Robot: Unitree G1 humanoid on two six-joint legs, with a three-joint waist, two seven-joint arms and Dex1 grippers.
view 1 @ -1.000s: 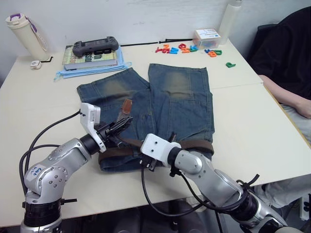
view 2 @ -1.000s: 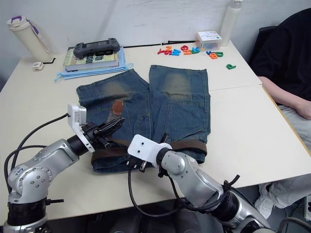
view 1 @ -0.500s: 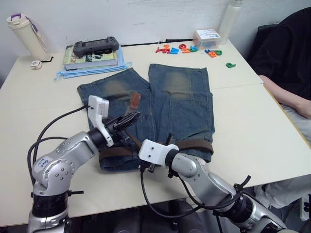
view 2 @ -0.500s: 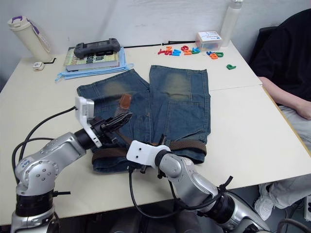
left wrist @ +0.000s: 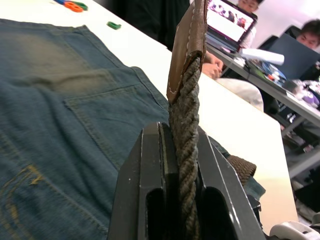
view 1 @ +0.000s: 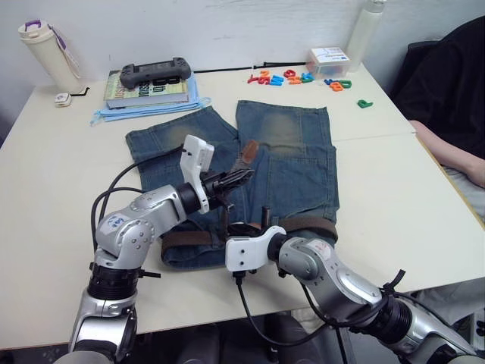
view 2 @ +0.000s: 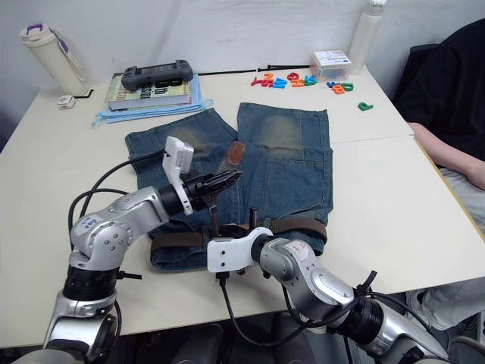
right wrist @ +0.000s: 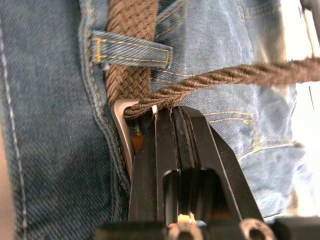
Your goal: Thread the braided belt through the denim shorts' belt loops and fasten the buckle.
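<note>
The denim shorts (view 1: 292,163) lie flat on the table, waistband toward me. The braided belt (view 1: 189,236) runs along the waistband and under a belt loop (right wrist: 132,50). My left gripper (view 1: 236,179) is shut on the belt's free end and holds it above the middle of the shorts, the tan leather tip (view 1: 248,152) pointing up. My right gripper (view 1: 265,220) sits at the waistband's middle, shut on the silver buckle (right wrist: 120,117). The strap (right wrist: 225,75) runs out of the buckle's frame toward the left gripper.
At the far left stand a book stack with a game controller (view 1: 153,74) and a bottle (view 1: 47,51). Coloured letters (view 1: 292,76), a small box (view 1: 330,59) and a tall white bottle (view 1: 365,26) line the far edge. A person (view 1: 455,98) sits at the right.
My left gripper has carried the belt's end to the right and farther from me, from the left leg to the middle of the shorts. The right gripper stays at the waistband.
</note>
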